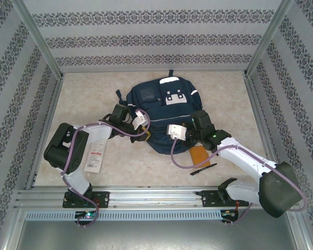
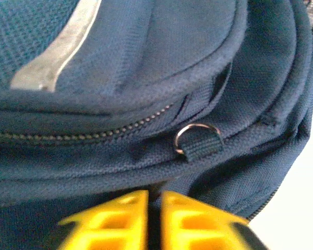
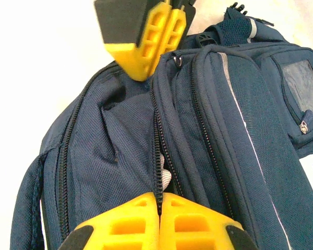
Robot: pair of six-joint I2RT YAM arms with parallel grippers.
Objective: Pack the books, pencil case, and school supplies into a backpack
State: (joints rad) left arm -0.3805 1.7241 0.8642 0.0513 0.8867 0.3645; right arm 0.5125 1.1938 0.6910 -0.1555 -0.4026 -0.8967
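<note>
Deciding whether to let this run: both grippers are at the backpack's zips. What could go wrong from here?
1. The left gripper is shut just below the ring pull, not on it. A pull may slip or only tug fabric.
2. The right gripper is shut at the zip line. Opposing pulls could drag the backpack rather than open it.
3. The pen lies close to the right arm's cable, and the white packet lies by the left arm. Either could get swept.

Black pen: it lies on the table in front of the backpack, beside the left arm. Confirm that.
Wrong on one point: the arm. The black pen lies on the table in front of the backpack, but beside the right arm, not the left. The top external view shows it.
</note>
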